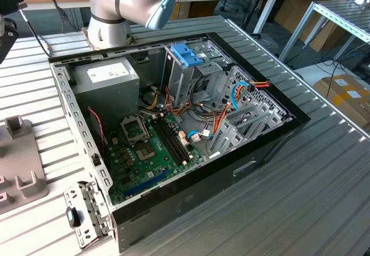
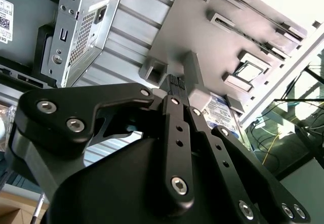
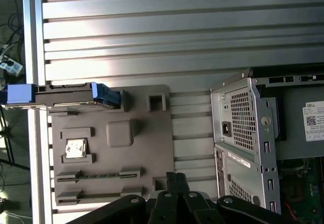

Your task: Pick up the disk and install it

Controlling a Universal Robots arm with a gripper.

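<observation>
Scene: I am watching an open computer case (image 1: 173,129) on a ribbed metal surface (image 1: 300,198). The arm (image 1: 124,4) is rooted at the case's twelve o'clock. A grey fixture tray (image 1: 20,169) sits at its nine o'clock, on the exterior view's left.

Disk: in the first wrist view the disk (image 3: 63,93), dark with blue carrier ends, appears to stand on edge in a slot along the tray's border, at the corner away from the case.

Fingers: the fingers (image 3: 171,179) are pressed together with nothing between them. They hang over the tray's opposite border, well apart from the disk.

Progress: by my reading, the pickup has not begun.

Risk: if the fingers come in shut, they would strike the disk's thin upper edge instead of straddling it, and could tip it out of its slot.

Risk: I judge the smooth blue rails a slippery hold, and the tray's raised posts (image 3: 155,101) could catch a fingertip.
</observation>
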